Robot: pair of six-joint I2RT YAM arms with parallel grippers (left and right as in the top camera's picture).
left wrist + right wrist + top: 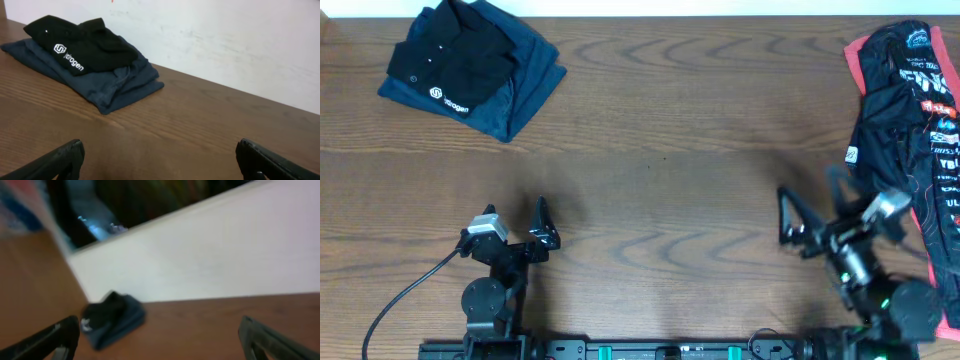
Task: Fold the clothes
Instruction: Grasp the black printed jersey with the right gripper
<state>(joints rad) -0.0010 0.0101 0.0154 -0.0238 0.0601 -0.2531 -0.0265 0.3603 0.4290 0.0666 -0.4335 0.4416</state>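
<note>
The clothes, a crumpled black jersey (905, 110) with logos, lie at the table's far right edge on top of a coral-red garment (932, 232). My right gripper (812, 200) hovers open just left of the jersey's near end, with nothing between its fingers. Its wrist view is blurred and faces across the table, away from the jersey, with the right gripper (157, 337) wide apart over bare wood. My left gripper (515, 222) is open at the near left, far from the jersey. In the left wrist view the left gripper (160, 160) holds nothing.
A folded black polo (455, 50) with a white logo rests on a folded navy garment (520, 85) at the far left corner. The same polo (80, 45) and navy garment (112, 85) lie ahead of my left gripper. The stack (110, 317) shows blurred in the right wrist view.
</note>
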